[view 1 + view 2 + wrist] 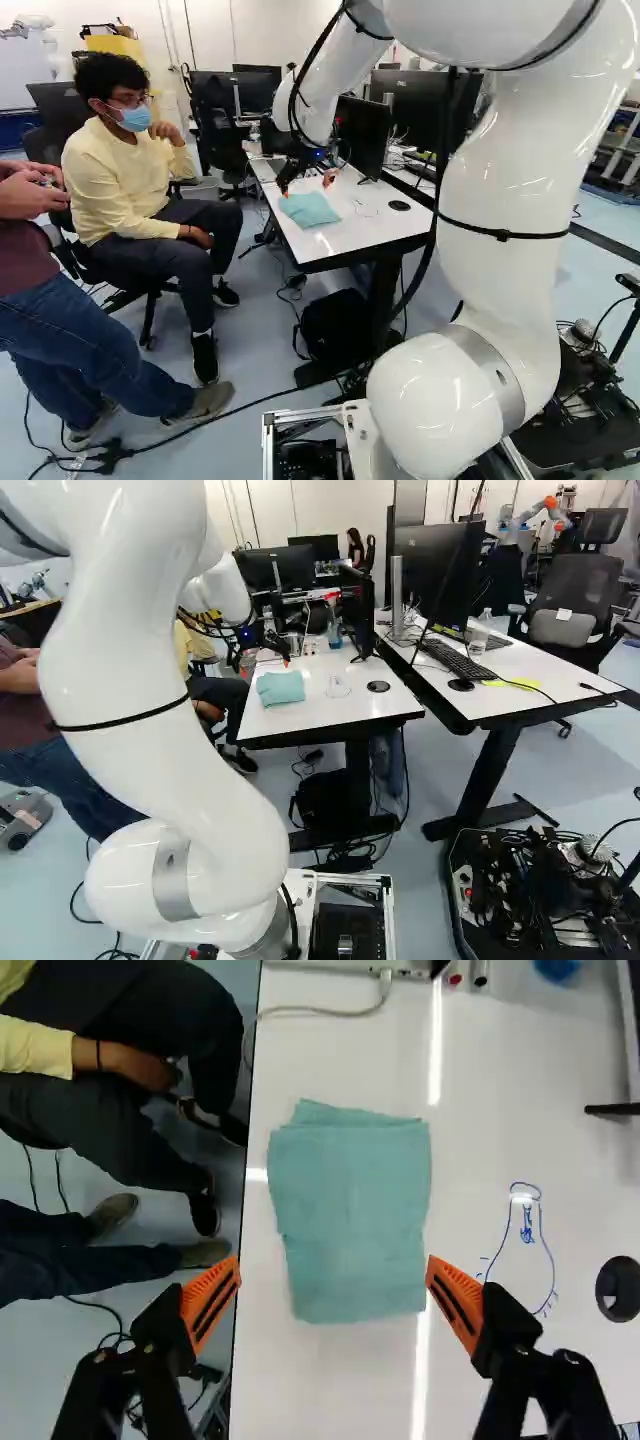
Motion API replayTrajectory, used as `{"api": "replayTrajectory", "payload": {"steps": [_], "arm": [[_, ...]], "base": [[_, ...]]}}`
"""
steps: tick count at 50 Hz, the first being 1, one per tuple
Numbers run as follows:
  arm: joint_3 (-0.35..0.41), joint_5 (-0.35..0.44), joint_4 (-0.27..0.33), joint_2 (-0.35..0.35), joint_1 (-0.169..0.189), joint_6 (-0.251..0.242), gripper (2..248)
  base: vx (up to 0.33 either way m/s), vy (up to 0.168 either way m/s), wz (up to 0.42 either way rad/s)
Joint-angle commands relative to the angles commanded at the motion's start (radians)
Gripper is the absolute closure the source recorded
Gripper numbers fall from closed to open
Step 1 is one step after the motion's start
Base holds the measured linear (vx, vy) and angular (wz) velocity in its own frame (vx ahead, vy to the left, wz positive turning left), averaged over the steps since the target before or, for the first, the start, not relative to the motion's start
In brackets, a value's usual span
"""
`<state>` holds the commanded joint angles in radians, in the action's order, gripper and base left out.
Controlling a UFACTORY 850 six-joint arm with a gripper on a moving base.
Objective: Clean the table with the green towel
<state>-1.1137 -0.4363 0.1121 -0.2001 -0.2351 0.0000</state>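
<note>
- Wrist view: folded green towel (352, 1220) flat on white table (320, 1380), ahead of gripper (307, 186).
- Claw released, fingers spread apart.
- Blue light-bulb drawing (527, 1225) beside towel.

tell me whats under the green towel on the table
The green towel lies on the white tabletop, which shows all around it. What lies directly beneath, marks included, is covered and cannot be seen.

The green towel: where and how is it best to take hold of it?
Probably at the middle of the towel, from straight above, closing across its shorter width: it lies folded flat on the table, and the open gripper points down towards it.
</note>
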Motion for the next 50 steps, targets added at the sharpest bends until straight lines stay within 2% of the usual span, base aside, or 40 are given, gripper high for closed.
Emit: {"api": "replayTrajectory", "payload": {"steps": [11,21,33,50], "arm": [[0.052,0.116,0.013,0.050,0.009,0.000,3],[0.063,0.163,-0.058,0.060,0.014,0.000,3],[0.066,0.108,-0.176,0.063,0.020,0.000,3],[0.072,-0.022,-0.323,0.061,0.053,0.000,3]], "base": [[0.000,0.000,0.000],[0.000,0.000,0.000],[0.000,0.000,0.000],[0.000,0.000,0.000]]}}
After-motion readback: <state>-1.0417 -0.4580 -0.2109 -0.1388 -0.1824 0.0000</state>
